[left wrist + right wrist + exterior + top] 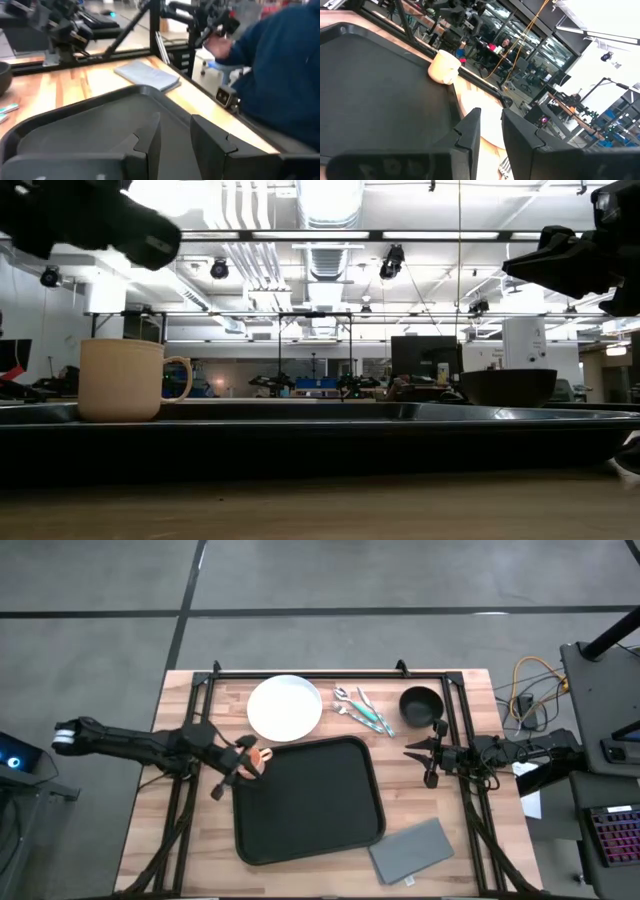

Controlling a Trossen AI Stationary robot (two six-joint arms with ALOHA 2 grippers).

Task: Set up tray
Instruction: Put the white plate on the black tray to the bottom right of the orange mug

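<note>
- Black tray [308, 800] carried no readable writing.
- My left gripper [243, 764], fingers apart, hovered over its corner beside the mug [258, 754].
- My right gripper [424, 763], parted, waited off its right edge.

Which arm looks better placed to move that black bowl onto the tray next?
Probably the right. The right gripper hovers just below the black bowl in the high view, while the left gripper sits by the mug at the tray's far corner.

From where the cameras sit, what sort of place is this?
Probably a robotics lab or workshop: a wooden table inside a black frame, exposed ceiling ducts with track lights, and more benches with equipment behind.
</note>
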